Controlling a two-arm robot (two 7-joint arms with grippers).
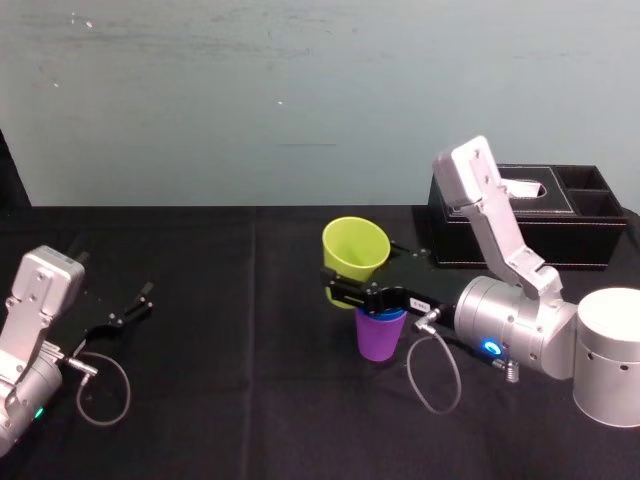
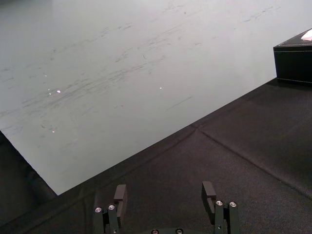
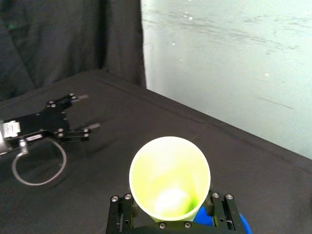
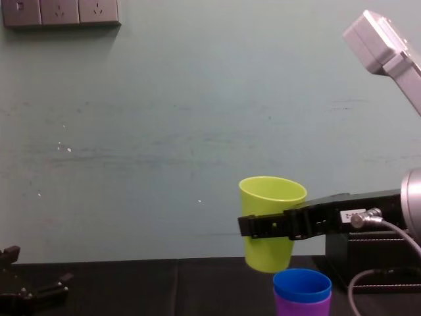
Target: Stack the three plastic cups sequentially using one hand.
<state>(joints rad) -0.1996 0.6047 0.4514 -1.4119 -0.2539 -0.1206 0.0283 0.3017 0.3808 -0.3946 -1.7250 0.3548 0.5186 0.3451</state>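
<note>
Probably a robotics lab or test room: black-draped table (image 1: 230, 400), bare pale-green wall (image 1: 300, 90), row of wall sockets (image 4: 60, 12), dark curtain (image 3: 58, 39), black tissue box (image 1: 530, 215) near the table's far edge.

Purple cup (image 4: 301, 307) base past the chest view's lower edge; blue cup (image 1: 392, 315) below the right end effector (image 1: 335, 287).

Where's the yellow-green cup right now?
In the chest view, right of centre, the yellow-green cup is gripped by the right gripper. It sits up and slightly left of the blue cup, which is nested in the purple cup.
</note>
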